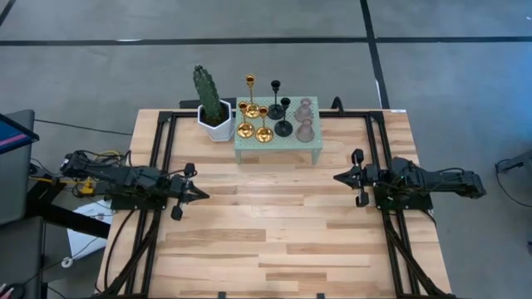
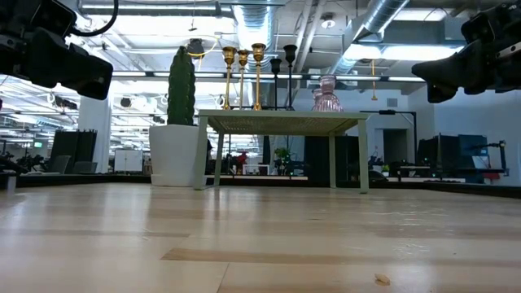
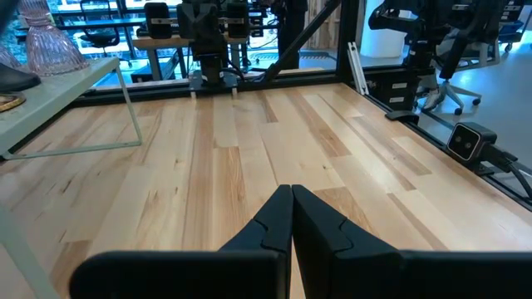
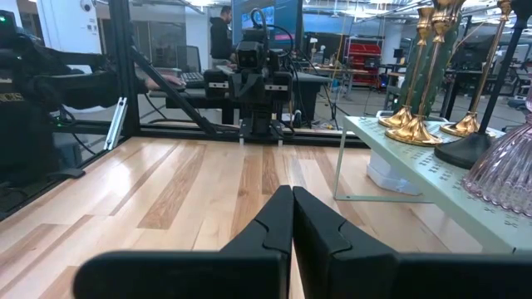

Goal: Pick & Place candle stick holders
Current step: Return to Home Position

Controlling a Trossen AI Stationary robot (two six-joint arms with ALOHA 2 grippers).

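Several candle stick holders stand by their round bases on a small pale-green stand [image 1: 277, 149] at the table's far middle: three gold ones [image 1: 252, 116], two black ones [image 1: 281, 112] and two pinkish glass ones [image 1: 304, 118]. They also show in the low view [image 2: 257, 73] and the right wrist view [image 4: 416, 116]. My left gripper [image 1: 204, 195] is shut and empty over the table's left middle. My right gripper [image 1: 338, 176] is shut and empty over the right middle. Both are well short of the stand.
A green cactus in a white pot [image 1: 213, 112] stands just left of the stand. Black frame rails [image 1: 158, 166] run along the table's left, right and far sides. Bare wooden tabletop [image 1: 274, 224] lies between and in front of the grippers.
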